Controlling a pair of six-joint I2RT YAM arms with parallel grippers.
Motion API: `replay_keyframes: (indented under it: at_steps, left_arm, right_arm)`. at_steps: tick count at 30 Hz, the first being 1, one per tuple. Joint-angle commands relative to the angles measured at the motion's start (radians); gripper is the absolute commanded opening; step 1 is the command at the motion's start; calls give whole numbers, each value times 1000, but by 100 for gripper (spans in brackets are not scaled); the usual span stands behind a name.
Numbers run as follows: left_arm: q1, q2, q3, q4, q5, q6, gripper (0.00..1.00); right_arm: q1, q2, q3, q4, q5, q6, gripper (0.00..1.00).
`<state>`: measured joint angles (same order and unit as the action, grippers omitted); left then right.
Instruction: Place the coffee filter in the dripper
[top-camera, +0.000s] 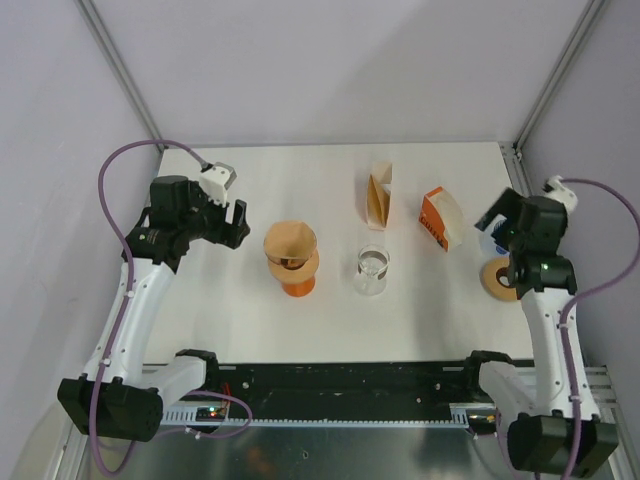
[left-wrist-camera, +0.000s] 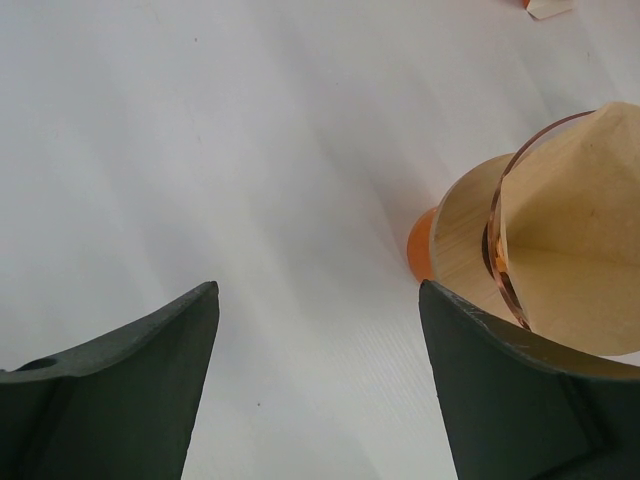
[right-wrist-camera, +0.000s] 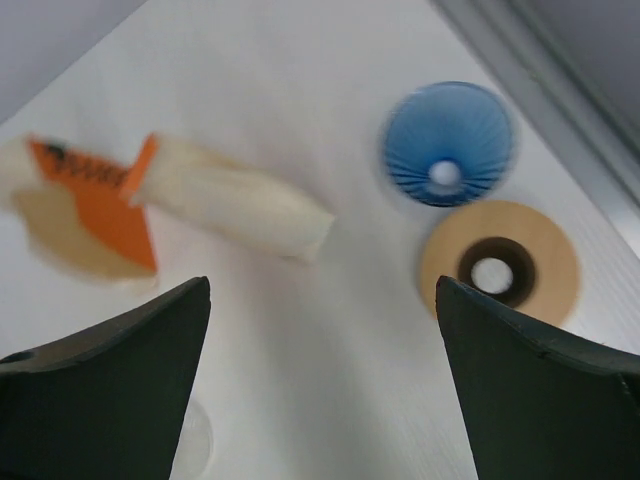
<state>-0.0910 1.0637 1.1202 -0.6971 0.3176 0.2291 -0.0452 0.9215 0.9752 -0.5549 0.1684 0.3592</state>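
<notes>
Paper filter (top-camera: 289, 243) sits in the orange dripper (top-camera: 297, 285), its base half-hidden; left claw (left-wrist-camera: 318, 290) and right claw (right-wrist-camera: 323, 285) gape empty.

Filter pack (right-wrist-camera: 150, 195) blurred, coffee filter (left-wrist-camera: 580, 220) cut by right edge
</notes>
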Motion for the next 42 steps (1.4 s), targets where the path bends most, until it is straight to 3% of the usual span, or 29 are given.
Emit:
replay_keyframes:
  at_steps: [1,8,15,24,34,42]
  left_arm:
    - [6,-10,-8,24,-13,12,86]
    - [6,7,-11,23,-25,11,86]
    - [7,31,-5,24,-35,7,86]
    - [6,45,0,24,-51,5,86]
    - [6,41,-2,23,-52,11,86]
    - [6,38,0,23,-41,12,86]
  right_arm:
    - [-182,-71,-90,40,59,164,99]
    - [-488,-144,-294,88,-83,303,97]
    - [-679,-136,-440,158,-221,354,95]
    - [-666,-20,-486,237,-172,311,99]
    - [-553,97,-487,293,-56,297,95]
    - [-509,229,-483,348,38,280,85]
